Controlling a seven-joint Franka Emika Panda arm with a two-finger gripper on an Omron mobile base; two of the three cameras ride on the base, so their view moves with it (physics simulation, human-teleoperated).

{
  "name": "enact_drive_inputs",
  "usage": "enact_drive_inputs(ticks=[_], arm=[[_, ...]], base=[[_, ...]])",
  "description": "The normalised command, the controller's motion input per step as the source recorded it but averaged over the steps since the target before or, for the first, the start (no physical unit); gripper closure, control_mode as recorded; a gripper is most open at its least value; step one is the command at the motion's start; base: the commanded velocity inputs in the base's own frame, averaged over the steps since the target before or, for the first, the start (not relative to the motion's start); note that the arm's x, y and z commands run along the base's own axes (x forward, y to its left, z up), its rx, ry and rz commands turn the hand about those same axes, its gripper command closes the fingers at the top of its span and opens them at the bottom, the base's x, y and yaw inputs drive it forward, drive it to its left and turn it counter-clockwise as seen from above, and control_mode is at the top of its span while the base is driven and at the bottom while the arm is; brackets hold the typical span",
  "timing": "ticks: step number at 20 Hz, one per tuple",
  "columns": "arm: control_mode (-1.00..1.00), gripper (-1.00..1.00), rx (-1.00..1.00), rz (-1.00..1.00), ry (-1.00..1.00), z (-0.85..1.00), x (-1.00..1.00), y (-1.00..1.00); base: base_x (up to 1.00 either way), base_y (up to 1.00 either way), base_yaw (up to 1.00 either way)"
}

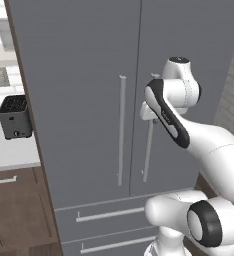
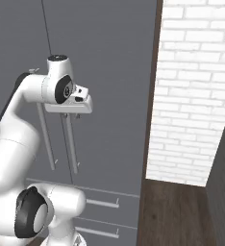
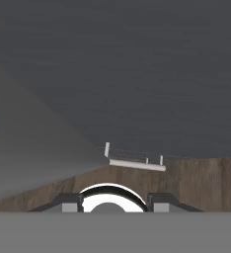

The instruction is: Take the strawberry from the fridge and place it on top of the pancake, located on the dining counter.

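The fridge stands right in front of me with both grey doors closed. My gripper points downward near the top of the right door's long handle, which is not between the fingers. In the hand view the two dark fingertips stand a little apart, and my round white base shows far below between them. In the left base view the hand covers a part below the top of that handle. The strawberry is hidden behind the doors. The pancake and the dining counter are out of view.
The left door's handle runs beside the right one, with two bottom drawers below. A black toaster sits on the pale counter at the left. A white brick wall adjoins the fridge's right side, above the wooden floor.
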Motion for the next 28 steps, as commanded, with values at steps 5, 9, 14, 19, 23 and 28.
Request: enact_drive_inputs(ticks=[5,9,14,19,23,28], arm=[[1.0,-1.0,0.0,0.0,0.0,0.0,0.0,0.0],[1.0,-1.0,0.0,0.0,0.0,0.0,0.0,0.0],[1.0,-1.0,0.0,0.0,0.0,0.0,0.0,0.0],[1.0,-1.0,0.0,0.0,0.0,0.0,0.0,0.0],[1.0,-1.0,0.0,0.0,0.0,0.0,0.0,0.0],[1.0,-1.0,0.0,0.0,0.0,0.0,0.0,0.0]], base=[[0.0,0.0,0.0],[-0.27,0.0,0.0],[-0.71,0.05,0.0],[-0.07,0.4,-0.03],[0.1,0.42,-0.04],[0.02,0.17,-0.02]])
